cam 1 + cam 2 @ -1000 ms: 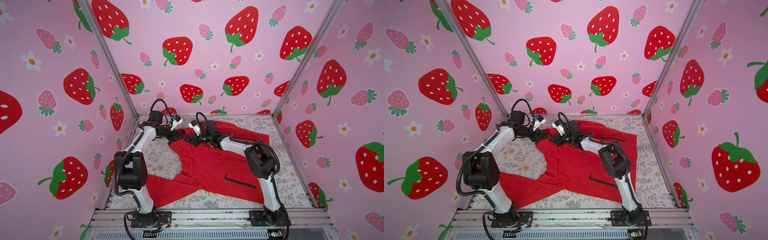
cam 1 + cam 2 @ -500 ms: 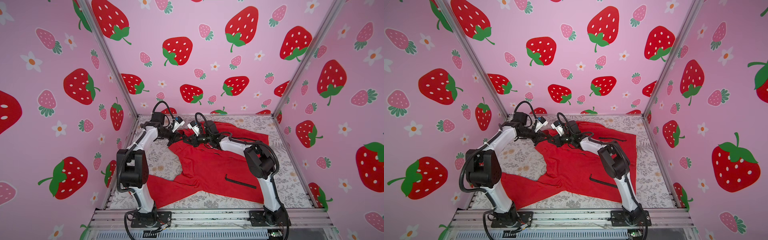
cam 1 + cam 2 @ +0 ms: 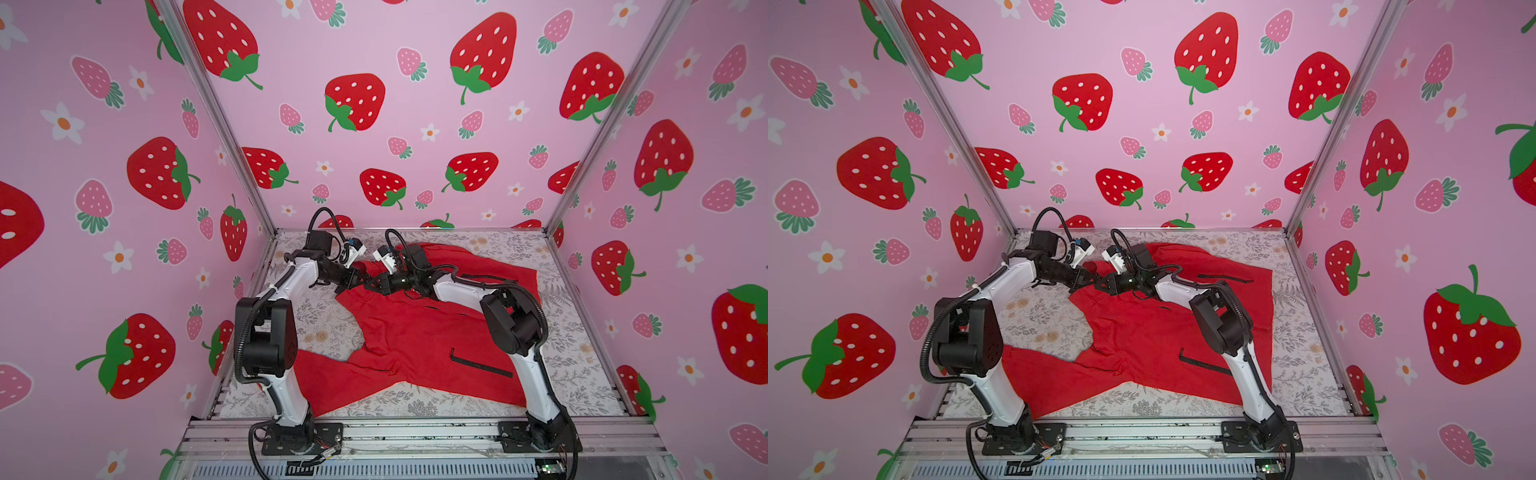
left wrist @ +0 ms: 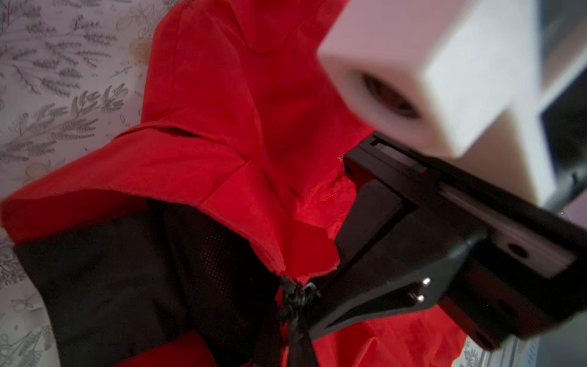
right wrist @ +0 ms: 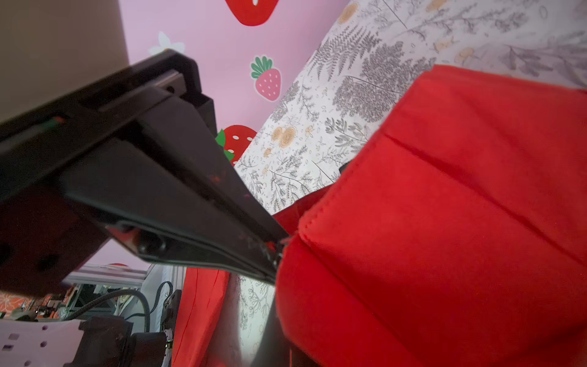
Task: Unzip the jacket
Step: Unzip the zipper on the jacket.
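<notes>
Both hands, the left hand [image 3: 360, 281] and the right hand [image 5: 278, 254], are pinched shut at the neck of the jacket [image 3: 415, 340].

The counter [image 3: 324, 328] has a flower cloth on it, and the big red jacket lies spread out there with its neck at the far side, where both arms can reach it. The collar [image 4: 190, 171] is lifted a bit, so its dark lining [image 4: 127, 270] shows. The right hand grips the red edge just beside the zip, I think to stop the cloth from sliding. The left hand is shut tight at the top of the black zip [image 4: 297, 294], likely on the little pull, but that is too small to be sure. The zip still looks open, so the pull comes next.
</notes>
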`<control>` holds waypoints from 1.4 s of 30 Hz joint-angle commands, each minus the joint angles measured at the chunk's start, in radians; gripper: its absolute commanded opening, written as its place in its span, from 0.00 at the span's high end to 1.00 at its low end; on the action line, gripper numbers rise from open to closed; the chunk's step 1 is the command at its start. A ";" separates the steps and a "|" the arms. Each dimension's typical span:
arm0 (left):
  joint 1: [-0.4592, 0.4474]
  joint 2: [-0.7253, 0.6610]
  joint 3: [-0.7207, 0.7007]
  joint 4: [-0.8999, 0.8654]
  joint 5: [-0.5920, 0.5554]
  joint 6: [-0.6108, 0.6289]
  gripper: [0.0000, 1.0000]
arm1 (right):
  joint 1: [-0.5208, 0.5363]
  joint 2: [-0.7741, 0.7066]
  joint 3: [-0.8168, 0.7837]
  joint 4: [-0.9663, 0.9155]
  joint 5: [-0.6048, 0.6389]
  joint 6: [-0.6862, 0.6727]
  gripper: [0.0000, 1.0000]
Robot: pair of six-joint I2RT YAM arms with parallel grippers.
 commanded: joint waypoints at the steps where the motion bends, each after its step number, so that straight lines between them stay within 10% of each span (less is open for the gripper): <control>1: 0.016 -0.050 -0.036 0.073 -0.103 -0.205 1.00 | -0.006 -0.024 -0.034 -0.064 0.107 0.083 1.00; 29: 0.140 -0.148 -0.108 0.270 -0.188 -0.485 1.00 | -0.027 -0.167 -0.126 -0.516 0.412 0.024 1.00; 42: 0.232 -0.001 0.083 0.310 -0.259 -0.580 1.00 | -0.308 -0.414 -0.403 -0.680 0.437 -0.155 1.00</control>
